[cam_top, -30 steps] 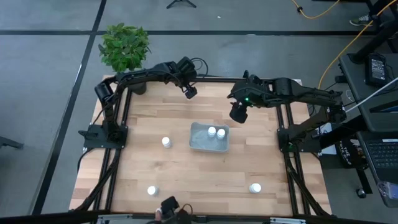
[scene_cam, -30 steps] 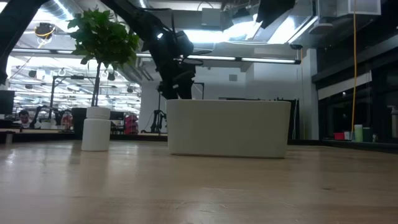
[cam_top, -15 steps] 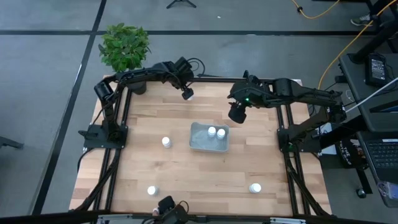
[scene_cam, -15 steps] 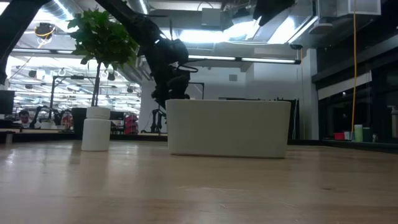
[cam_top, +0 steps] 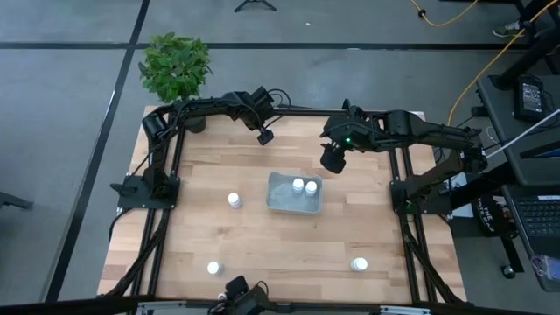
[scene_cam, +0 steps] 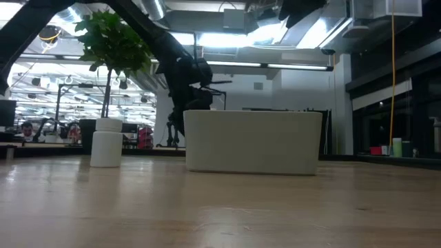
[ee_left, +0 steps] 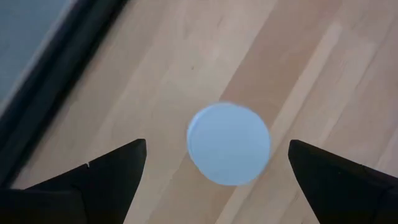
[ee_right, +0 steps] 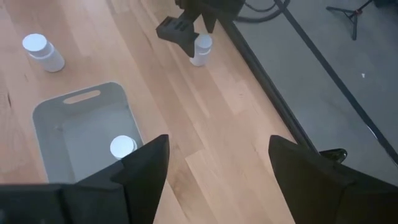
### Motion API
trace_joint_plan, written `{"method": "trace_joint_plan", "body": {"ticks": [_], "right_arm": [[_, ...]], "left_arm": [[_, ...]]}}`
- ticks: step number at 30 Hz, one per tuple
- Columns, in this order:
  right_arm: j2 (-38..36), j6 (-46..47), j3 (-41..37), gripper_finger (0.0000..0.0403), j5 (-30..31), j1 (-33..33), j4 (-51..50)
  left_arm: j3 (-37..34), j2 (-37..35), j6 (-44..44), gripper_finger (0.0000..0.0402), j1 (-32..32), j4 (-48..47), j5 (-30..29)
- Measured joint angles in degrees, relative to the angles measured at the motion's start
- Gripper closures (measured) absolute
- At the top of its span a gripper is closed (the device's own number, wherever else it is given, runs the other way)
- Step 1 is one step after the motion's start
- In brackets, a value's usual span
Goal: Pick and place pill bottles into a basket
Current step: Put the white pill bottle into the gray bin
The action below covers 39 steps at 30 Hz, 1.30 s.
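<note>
We see a robotics lab or workshop. The wooden desk (cam_top: pixel 280 236) sits in a black metal frame (cam_top: pixel 166 229) on a grey floor (cam_top: pixel 61 131), with a yellow cable (cam_top: pixel 490 61) trailing to equipment (cam_top: pixel 531 94) at the side. Across the desk, the low view shows an open hall with ceiling strip lights (scene_cam: pixel 275 65), exposed ducts (scene_cam: pixel 155 8) and more benches (scene_cam: pixel 41 141). A potted plant (cam_top: pixel 176 66) stands at one corner.

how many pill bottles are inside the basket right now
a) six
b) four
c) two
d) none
c: the high view shows two white pill bottles standing side by side in the basket, while three more stand out on the table and another sits under the open left pincer near the far edge.
</note>
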Motion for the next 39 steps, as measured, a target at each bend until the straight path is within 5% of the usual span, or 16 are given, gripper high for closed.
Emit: {"method": "trace_joint_plan", "body": {"ticks": [19,31,39], "right_arm": [[0.0,0.0,0.0,0.0128,0.0,0.0,0.1],[0.0,-0.1,0.0,0.0128,0.0,0.0,0.1],[0.0,-1.8,-0.6,0.0128,2.1,-0.1,-0.1]], "left_arm": [[1.5,1.1,0.4,0.0233,-0.8,0.7,2.8],[1.5,-0.3,0.1,0.0245,-1.7,-1.2,3.6],[9.0,-9.0,3.8,0.0245,-8.1,-14.6,3.5]]}}
